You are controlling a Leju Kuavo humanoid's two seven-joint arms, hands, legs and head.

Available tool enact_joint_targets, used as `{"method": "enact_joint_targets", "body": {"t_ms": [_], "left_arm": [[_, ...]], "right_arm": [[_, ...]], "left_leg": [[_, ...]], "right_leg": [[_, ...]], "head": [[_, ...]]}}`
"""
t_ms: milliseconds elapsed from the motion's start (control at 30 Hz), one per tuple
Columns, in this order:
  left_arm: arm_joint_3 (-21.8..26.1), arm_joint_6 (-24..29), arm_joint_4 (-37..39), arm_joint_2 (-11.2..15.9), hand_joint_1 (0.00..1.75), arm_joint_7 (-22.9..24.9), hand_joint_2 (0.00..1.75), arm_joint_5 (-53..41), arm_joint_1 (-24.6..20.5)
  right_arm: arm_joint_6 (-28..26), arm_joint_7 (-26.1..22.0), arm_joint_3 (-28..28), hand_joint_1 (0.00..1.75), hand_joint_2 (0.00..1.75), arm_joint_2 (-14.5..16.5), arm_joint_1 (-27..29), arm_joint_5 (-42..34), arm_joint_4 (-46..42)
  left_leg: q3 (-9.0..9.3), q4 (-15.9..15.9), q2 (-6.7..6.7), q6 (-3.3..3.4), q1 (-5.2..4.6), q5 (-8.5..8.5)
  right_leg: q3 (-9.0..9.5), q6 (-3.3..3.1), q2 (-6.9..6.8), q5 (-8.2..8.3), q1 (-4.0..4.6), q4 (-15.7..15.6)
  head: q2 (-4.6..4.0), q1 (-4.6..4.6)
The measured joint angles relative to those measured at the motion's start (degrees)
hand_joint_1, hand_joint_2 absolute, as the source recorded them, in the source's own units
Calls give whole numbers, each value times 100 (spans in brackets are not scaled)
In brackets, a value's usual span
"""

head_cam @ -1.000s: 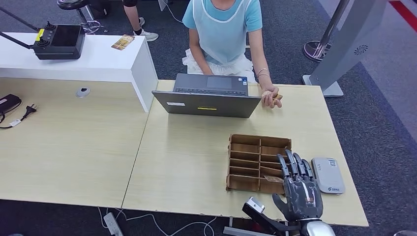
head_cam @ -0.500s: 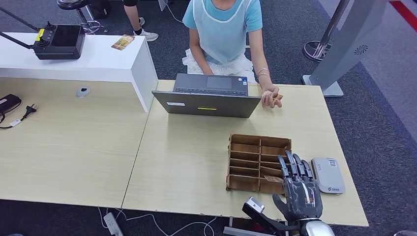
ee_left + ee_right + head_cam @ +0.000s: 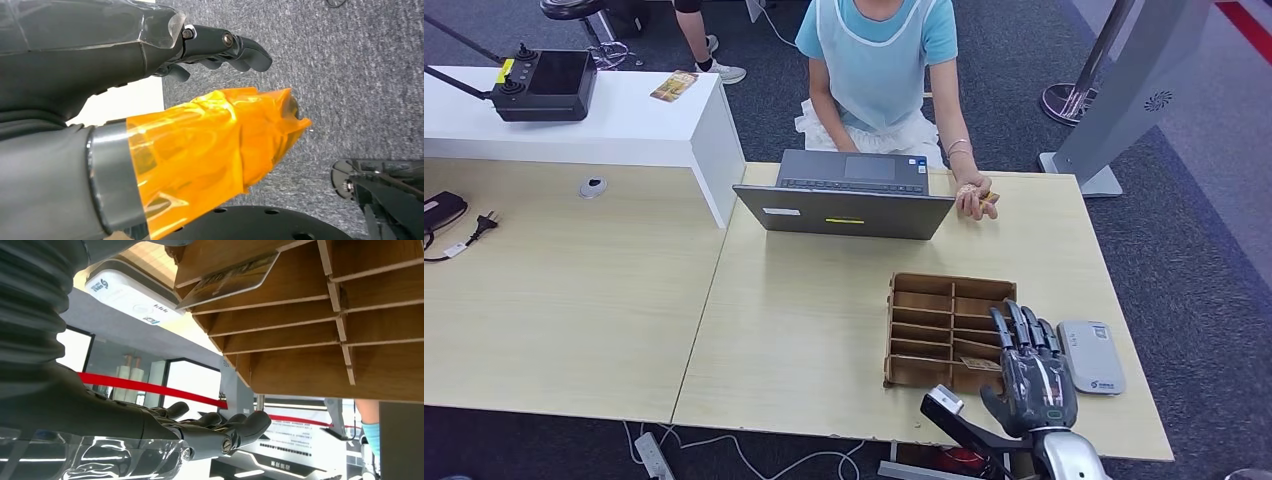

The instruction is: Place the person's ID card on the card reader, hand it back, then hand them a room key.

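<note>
Right hand (image 3: 1034,375) hovers empty, fingers extended and apart, over the wooden card rack (image 3: 934,330), just beside the card reader (image 3: 1091,355) at its 3 o'clock. A room key (image 3: 227,280) lies in a near slot. The person's hand (image 3: 974,198), at 12 o'clock, holds something small, perhaps the ID card. Left hand (image 3: 220,47) hangs empty, fingers apart. Advice: reach forward, palm open, and pinch by the edge.

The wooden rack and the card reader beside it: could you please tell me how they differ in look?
The rack is brown wood, split into open slots, with a card in a near slot; the reader is a smooth, closed, pale grey slab with nothing on it. The rack is clearly larger than the reader. The right hand overlaps the rack's near corner, not the reader. Both sit on the table near its front right corner.
</note>
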Motion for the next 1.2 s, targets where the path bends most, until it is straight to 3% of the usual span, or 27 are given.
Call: {"method": "enact_joint_targets", "body": {"t_ms": [967,1200], "left_arm": [[-44,-14,31,37,0,17,0,-11,5],[-44,-14,31,42,0,25,0,-13,8]], "right_arm": [[4,-141,-274,0,175,249,-207,-73,508],[-22,-197,-280,9,175,281,-199,-57,499]], "left_leg": [[0,0,-1,0,0,0],[0,0,0,0,0,0]], "right_leg": [[0,0,-1,0,0,0],[0,0,-1,0,0,0]], "head": [[0,-1],[0,0]]}}
